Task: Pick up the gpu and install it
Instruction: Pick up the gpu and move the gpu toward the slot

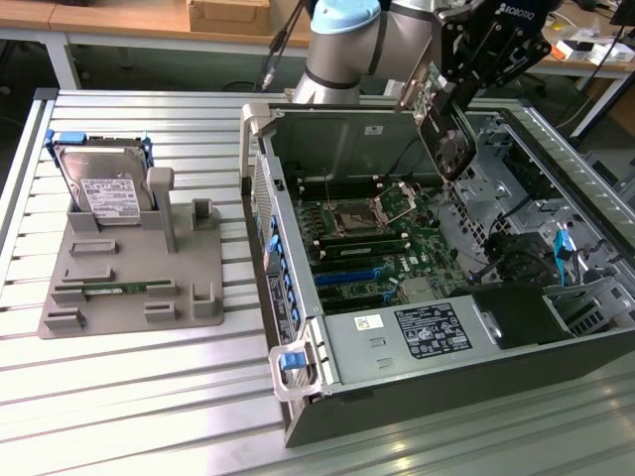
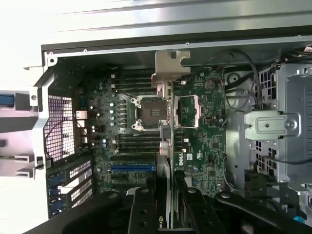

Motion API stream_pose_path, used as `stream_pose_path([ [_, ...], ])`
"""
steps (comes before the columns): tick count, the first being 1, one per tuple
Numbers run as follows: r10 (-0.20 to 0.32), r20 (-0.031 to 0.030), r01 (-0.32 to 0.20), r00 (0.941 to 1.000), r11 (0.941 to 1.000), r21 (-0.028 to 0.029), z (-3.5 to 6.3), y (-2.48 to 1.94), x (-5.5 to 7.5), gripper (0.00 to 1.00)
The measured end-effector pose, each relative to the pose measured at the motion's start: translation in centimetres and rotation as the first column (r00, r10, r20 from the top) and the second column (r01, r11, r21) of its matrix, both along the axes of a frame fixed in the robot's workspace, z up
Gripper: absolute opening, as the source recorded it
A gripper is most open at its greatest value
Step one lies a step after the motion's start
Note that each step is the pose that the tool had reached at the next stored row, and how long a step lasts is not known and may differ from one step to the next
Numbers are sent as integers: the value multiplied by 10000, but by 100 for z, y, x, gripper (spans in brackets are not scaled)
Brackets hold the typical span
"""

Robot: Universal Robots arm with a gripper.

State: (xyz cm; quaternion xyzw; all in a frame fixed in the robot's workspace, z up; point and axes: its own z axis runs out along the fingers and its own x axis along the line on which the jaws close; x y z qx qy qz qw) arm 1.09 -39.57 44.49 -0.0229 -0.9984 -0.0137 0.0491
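**Slatted table (image 1: 149,397), open case (image 1: 308,139), gpu (image 1: 451,149) aloft**

Ribbed metal surface underneath, wooden benches (image 1: 129,20) behind. Case lying on its side, panel off, motherboard (image 1: 377,243) facing up. Well apart from the case, toward the exterior view's left: a grey holder (image 1: 129,288), with a hard drive (image 1: 104,183) upright at its far end and a memory stick (image 1: 119,289) flat in a slot.

Above the case, over the far half of the motherboard: gripper (image 1: 448,97) clamped on the gpu, pinching it near its upper edge. Card tilted, black fan face toward the exterior camera, clear of the board. Pale upper end probably the silver bracket, hard to make out against the arm. Open air all round the card. Nearest edges: the case's far wall, and the drive cage (image 1: 491,183) toward the exterior view's right.

From the wrist: gpu (image 2: 167,146) edge-on, a thin strip between two black fingers (image 2: 141,212), gripper (image 2: 168,217) pressed against both faces. Bracket end out beyond the CPU socket (image 2: 146,112), close to the case wall (image 2: 195,46). Blue slot (image 2: 132,167) bare, just beside the fingers.

Tilt and gap above the board plain from outside, and lost from the wrist. Line of the card across the board plain from the wrist, and foreshortened from outside.
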Motion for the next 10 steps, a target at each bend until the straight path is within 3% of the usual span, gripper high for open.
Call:
stream_pose_path([
  [7,1,-61,-1,10000,10000,0,0,0,219,26],
  [10,4,-65,-4,10000,10000,0,0,0,238,26],
])
